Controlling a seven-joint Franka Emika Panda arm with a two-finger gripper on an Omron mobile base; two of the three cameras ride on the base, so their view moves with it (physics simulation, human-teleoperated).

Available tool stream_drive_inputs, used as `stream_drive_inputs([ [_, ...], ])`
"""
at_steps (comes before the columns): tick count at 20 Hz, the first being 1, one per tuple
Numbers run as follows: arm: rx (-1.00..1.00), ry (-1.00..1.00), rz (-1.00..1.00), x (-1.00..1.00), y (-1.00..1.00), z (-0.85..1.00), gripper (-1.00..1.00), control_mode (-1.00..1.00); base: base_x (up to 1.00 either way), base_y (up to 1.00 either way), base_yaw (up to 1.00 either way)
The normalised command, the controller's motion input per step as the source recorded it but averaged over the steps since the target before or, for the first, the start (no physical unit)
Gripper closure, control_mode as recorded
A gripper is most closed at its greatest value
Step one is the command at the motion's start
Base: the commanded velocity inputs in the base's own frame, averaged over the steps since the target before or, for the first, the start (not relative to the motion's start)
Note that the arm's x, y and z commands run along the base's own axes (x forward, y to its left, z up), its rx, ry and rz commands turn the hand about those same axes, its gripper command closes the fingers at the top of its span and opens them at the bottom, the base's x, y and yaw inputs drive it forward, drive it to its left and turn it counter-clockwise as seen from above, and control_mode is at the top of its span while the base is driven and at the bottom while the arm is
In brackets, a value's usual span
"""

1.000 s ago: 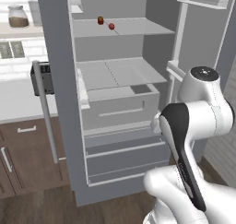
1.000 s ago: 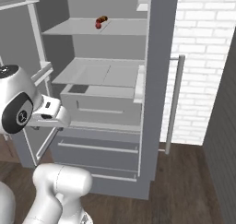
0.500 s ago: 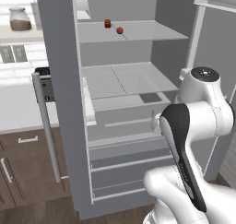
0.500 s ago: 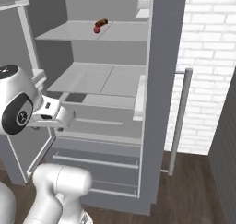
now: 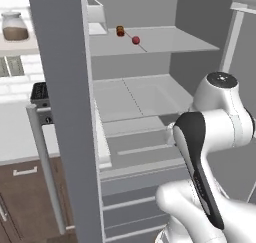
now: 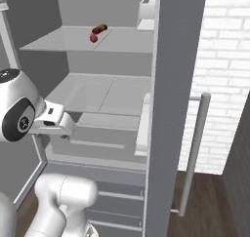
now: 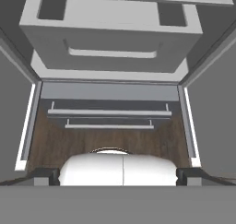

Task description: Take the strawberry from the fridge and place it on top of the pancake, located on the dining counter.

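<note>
The strawberry is a tiny red fruit on the upper shelf of the open grey fridge, right beside a small orange-brown jar. My gripper is open and holds nothing; its dark fingertips stand far apart. It hangs low in front of the fridge, well below the strawberry's shelf, and looks down at a grey inner drawer and the two lower drawers. The pancake and the dining counter are out of view.
The fridge doors stand open on both sides, each with a long slim handle. A white bin sits on a door beside the upper shelf. Brown cabinets lie to the left, a white brick wall to the right.
The whole picture has shifted and grown: the base has driven closer to the fridge. The strawberry and jar lie where they were. The gripper has stayed open.
</note>
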Motion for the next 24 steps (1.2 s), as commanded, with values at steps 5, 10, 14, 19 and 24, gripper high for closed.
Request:
stream_drive_inputs([
  [5,0.00,0.00,0.00,0.00,0.00,0.00,-1.00,1.00,0.52,0.01,-0.06],
  [10,0.00,0.00,0.00,0.00,0.00,0.00,-1.00,1.00,0.43,0.14,-0.04],
  [14,0.00,0.00,0.00,0.00,0.00,0.00,-1.00,1.00,0.43,0.23,-0.04],
  [19,0.00,0.00,0.00,0.00,0.00,0.00,-1.00,1.00,0.47,0.22,-0.01],
  [24,0.00,0.00,0.00,0.00,0.00,0.00,-1.00,-1.00,0.10,0.01,0.00],
])
